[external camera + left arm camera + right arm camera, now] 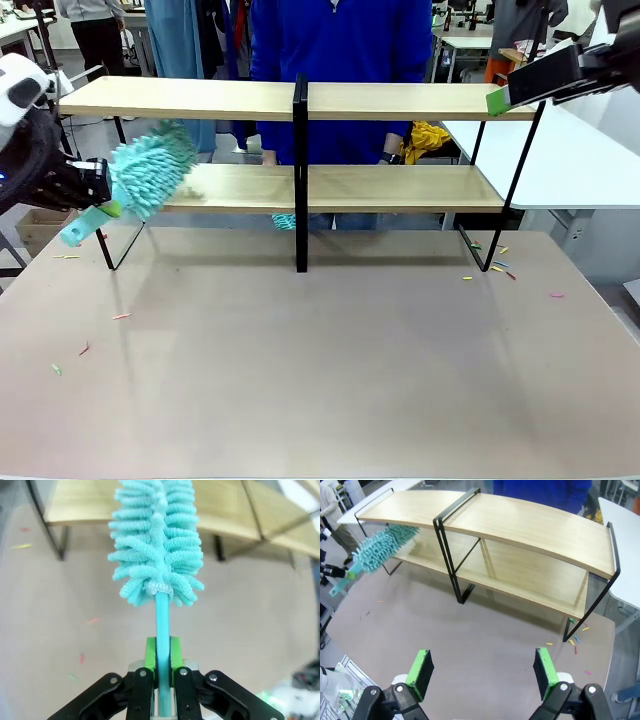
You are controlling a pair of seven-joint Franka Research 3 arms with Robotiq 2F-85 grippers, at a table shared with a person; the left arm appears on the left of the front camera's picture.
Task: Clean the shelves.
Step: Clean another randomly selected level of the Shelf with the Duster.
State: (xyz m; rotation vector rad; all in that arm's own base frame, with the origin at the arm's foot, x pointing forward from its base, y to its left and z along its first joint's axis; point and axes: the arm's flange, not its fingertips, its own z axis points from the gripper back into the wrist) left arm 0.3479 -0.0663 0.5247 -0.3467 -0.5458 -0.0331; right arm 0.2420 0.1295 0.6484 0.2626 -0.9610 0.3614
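Shelves — duster handle between fingers

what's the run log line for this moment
left claw shut on duster | duster at shelves lower left end | right claw open, raised

Small coloured scraps lie scattered on the beige tabletop, most near its right far corner, a few by the left edge. A person in a blue top stands at the far side. A yellow cloth sits behind.
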